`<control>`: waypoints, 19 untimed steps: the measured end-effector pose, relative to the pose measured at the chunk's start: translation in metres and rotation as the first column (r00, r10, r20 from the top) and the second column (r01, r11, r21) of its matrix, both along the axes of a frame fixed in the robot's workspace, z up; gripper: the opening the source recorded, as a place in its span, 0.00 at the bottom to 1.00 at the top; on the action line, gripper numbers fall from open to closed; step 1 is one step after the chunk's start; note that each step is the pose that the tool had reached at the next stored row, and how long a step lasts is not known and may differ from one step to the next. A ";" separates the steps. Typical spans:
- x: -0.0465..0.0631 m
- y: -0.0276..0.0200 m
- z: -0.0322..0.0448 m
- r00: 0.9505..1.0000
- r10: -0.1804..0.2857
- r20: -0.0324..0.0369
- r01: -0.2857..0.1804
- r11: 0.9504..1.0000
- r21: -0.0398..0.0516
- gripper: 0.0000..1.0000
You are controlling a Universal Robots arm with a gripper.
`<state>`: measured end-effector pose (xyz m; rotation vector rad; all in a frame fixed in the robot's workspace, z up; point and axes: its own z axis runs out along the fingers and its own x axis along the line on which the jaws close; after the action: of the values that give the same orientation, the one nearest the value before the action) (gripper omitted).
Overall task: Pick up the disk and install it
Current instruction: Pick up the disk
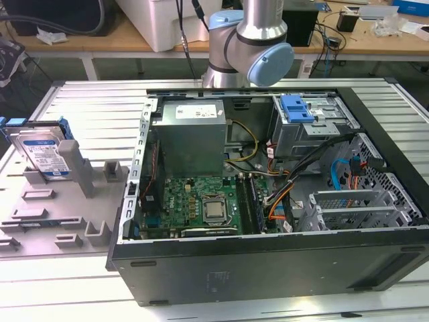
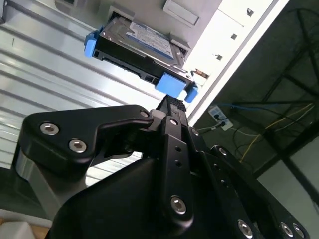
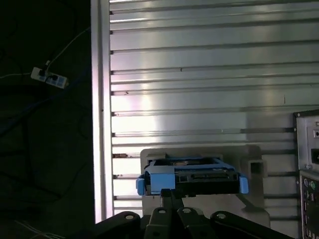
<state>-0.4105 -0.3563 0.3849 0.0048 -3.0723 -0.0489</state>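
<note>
The disk [image 1: 41, 153] stands on edge in the grey fixture tray [image 1: 60, 216] at the exterior view's left, its white-and-blue label facing the camera and blue rails along its edges. In both wrist views the disk [image 2: 139, 46] [image 3: 192, 180] lies beyond my black gripper [image 2: 169, 103] [image 3: 172, 195], apart from it. The fingers [image 3: 177, 200] are shut together with nothing between them. My arm [image 1: 249, 47] rises behind the open computer case.
The open computer case [image 1: 268, 268] lies on the slatted metal table [image 1: 94, 100], to the exterior view's right of the tray. Inside are a motherboard [image 1: 201, 201], a power supply [image 1: 191, 134], cables, and a metal drive cage with a blue bracket [image 1: 298, 109].
</note>
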 end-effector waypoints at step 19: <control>0.000 0.0000 -0.0019 0.934 0.357 0.000 -0.357 0.934 -0.001 0.11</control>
<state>-0.4105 -0.3563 0.3830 0.5618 -3.0160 -0.0274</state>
